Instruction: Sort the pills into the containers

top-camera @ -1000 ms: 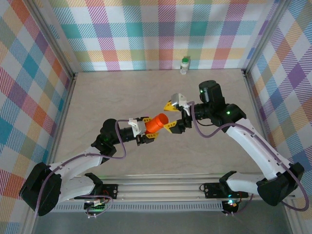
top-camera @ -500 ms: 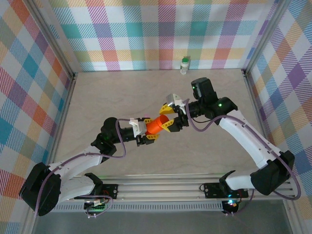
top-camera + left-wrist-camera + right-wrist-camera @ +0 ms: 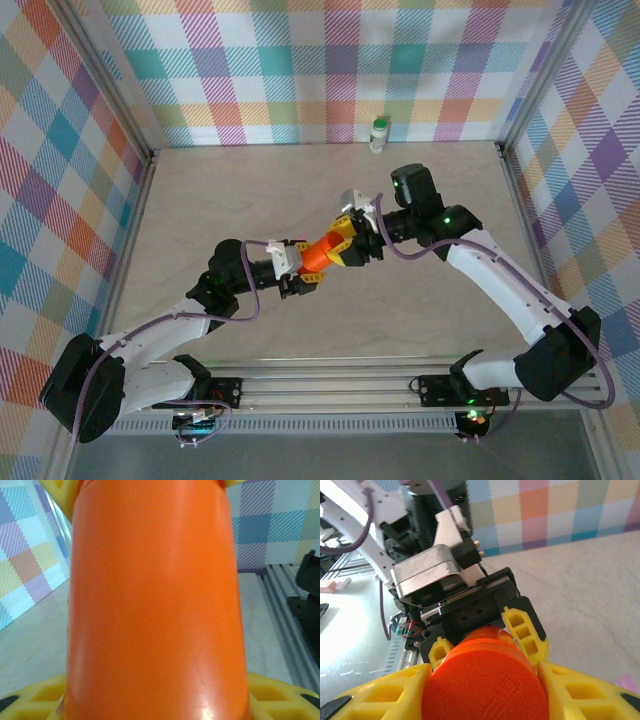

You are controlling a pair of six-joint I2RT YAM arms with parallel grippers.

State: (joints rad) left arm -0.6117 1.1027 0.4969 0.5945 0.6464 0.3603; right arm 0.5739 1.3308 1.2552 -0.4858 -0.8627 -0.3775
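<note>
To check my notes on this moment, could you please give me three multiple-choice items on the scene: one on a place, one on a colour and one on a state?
1. Where does the white bottle stand?
A at the near edge; B by the back wall; C by the left wall.
2. What colour are the claw fingers?
A blue; B green; C yellow.
3. What state is the orange vial in?
A gripped by the left claw; B standing beside the bottle; C lying loose.

Answers:
1 B, it stands at the far edge, under the plaid wall.
2 C, the right wrist view shows yellow fingers on both claws.
3 A, the left claw's fingers clamp its sides.
</note>
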